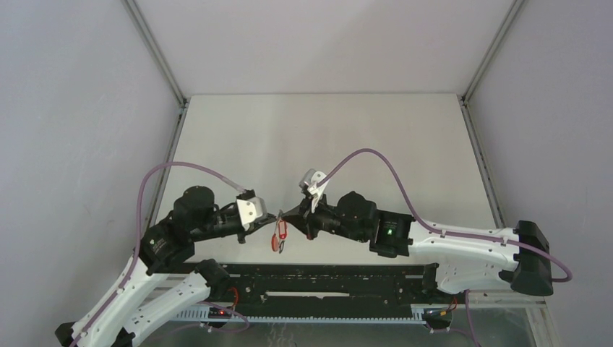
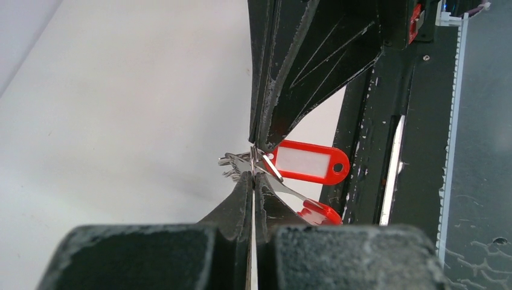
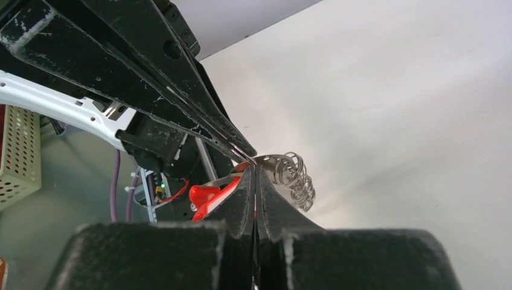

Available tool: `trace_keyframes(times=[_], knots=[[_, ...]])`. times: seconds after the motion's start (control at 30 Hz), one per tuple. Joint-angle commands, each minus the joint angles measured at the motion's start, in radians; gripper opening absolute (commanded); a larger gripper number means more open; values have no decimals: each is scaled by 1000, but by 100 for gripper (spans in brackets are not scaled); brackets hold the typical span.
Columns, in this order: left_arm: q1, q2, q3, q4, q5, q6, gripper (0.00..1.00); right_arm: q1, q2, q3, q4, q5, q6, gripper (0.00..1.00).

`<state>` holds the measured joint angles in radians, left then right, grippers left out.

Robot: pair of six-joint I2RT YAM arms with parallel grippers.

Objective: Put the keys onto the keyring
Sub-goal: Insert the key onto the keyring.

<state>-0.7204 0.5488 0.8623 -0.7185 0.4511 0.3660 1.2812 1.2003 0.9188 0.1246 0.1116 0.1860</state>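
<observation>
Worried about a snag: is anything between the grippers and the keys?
Nothing visible does. The left gripper and right gripper meet tip to tip, both shut on the metal bunch of keys; the red tag hangs just beside it.

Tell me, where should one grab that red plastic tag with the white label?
Pinch the red plastic tag across its flat faces at the rounded, holed end, coming from that side: it hangs free, while the left gripper and right gripper crowd the silvery wire rings.

Robotics lab cell: bare grey walls (image 1: 72, 108), aluminium corner posts (image 1: 155, 50), plain white counter (image 1: 325, 137), left arm (image 1: 144, 293) and right arm (image 1: 463, 249) bolted to black rail (image 1: 325, 285).
</observation>
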Motion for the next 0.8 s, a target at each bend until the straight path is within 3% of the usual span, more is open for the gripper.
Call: trace_keyframes(times=[0.0,0.23,0.53,0.77], knots=[[-7,-31,-24,78,55,-13,0,-31,-33,-28,66,12,47,0],[-7,-70,-46,156,72,-70,0,-82,-62,-103,179,-97,131,0],[-5,-111,-78,290,158,-105,0,-103,-85,-120,272,-280,125,1],[-5,-122,-72,374,198,-157,0,-116,-155,-126,233,-301,89,28]])
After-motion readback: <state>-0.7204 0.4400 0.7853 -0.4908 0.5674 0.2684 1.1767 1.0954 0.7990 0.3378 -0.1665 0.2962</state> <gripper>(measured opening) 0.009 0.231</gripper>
